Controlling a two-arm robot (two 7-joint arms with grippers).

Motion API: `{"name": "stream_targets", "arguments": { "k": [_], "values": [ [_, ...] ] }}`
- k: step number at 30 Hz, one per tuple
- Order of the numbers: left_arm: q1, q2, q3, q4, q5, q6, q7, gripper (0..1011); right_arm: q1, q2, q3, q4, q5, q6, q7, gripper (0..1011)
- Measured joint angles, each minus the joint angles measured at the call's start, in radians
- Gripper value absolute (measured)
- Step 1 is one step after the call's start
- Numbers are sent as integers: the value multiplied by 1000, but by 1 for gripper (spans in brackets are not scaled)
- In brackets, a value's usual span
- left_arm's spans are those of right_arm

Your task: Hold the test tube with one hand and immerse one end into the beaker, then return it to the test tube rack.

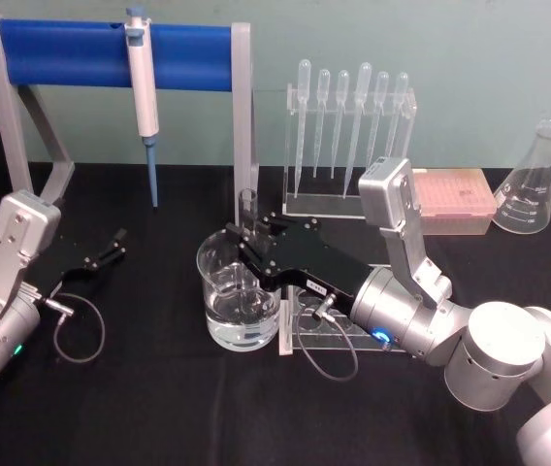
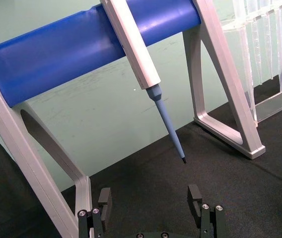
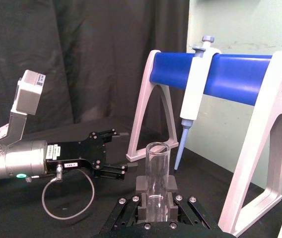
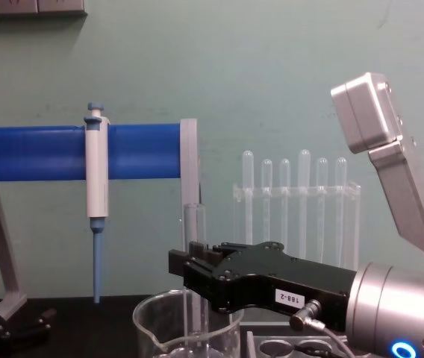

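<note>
- I hold the test tube (image 1: 248, 209) upright in the right gripper (image 1: 248, 241). Its fingers pinch the glass below the rim, which leaves the lower end free to dip.
- The tube stands inside the beaker (image 1: 215, 291). The tip appears to reach the water, though reflections in the glass obscure it.
- The test tube rack (image 1: 289, 335) sits just beside the beaker, under my wrist, so the return path is short.
- The left gripper (image 1: 111, 248) is parked with its fingers spread, well apart from the work.
</note>
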Motion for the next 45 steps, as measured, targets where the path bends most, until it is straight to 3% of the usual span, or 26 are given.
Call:
{"name": "stream_targets", "arguments": {
  "k": [45],
  "values": [
    [0, 0, 0, 0, 0, 0, 0, 1000, 0, 0, 0, 0, 0, 0, 0, 225]
  ]
}}
